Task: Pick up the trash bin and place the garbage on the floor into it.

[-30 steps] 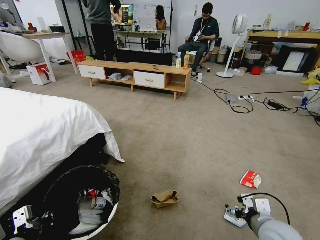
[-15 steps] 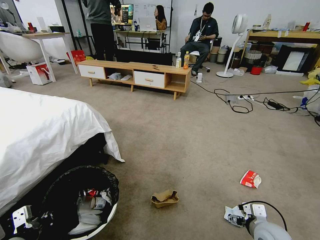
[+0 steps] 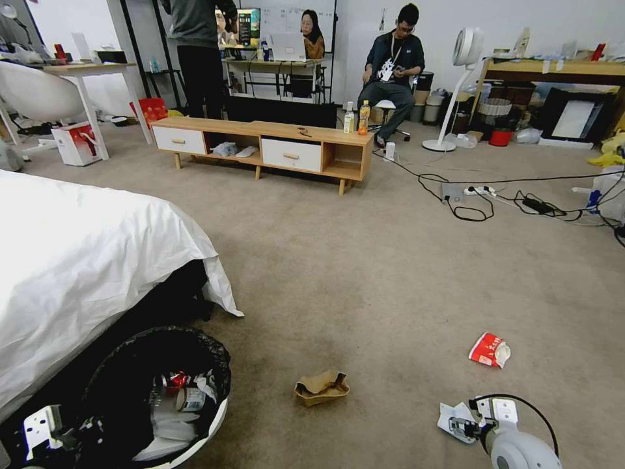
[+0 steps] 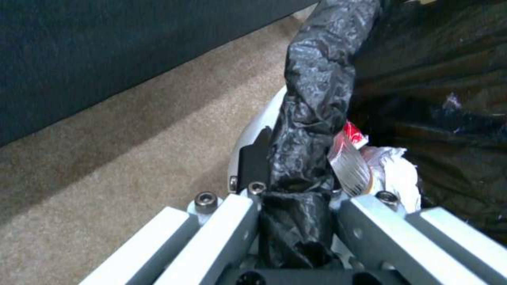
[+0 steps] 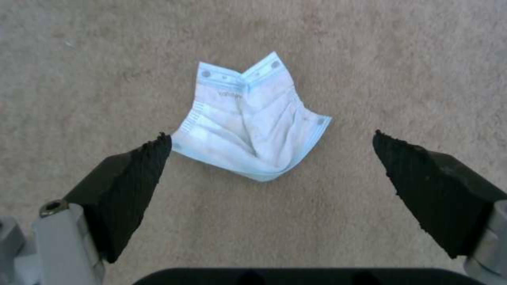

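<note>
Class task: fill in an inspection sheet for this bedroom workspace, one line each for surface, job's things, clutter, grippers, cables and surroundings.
Surface: beige carpet floor.
Job's things: round white trash bin with black bag, part filled; flat white-and-blue face mask, brown cardboard tray and red-and-white packet on the floor.
Clutter: yellow and orange bottles on low wooden cabinet.
Grippers: left gripper shut on bin rim; right gripper open over the face mask.
Cables: black cords far right.
Surroundings: white-sheeted bed.

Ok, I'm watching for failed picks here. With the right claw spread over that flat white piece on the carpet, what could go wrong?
1. The white face mask lies flat on the carpet; the open right claw may close over it and miss.
2. One finger sits at the piece's edge, so closing may just push it aside.
3. The left claw holds the trash bin only by its bag-covered rim; it could slip.
</note>
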